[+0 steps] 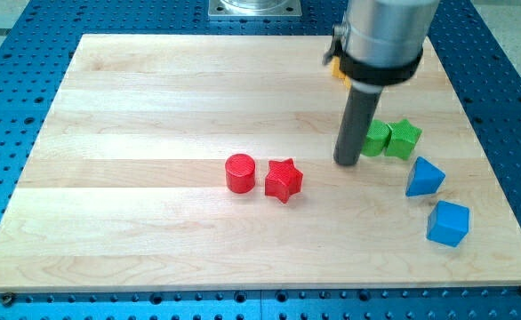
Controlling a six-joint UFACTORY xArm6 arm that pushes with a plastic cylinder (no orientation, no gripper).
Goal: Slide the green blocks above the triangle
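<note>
Two green blocks sit side by side right of centre: a green block [376, 140] of unclear shape, partly hidden by the rod, and a green star [404, 139] touching its right side. A blue triangle [424, 178] lies just below and right of them. My tip [347, 164] rests on the board just left of the green block, at or very near its lower left side.
A blue cube [447, 223] lies below the triangle. A red cylinder [239, 172] and a red star [284, 180] sit together near the board's centre. A yellow block [338, 69] is mostly hidden behind the arm at the view's top. The wooden board [154, 107] lies on a blue perforated table.
</note>
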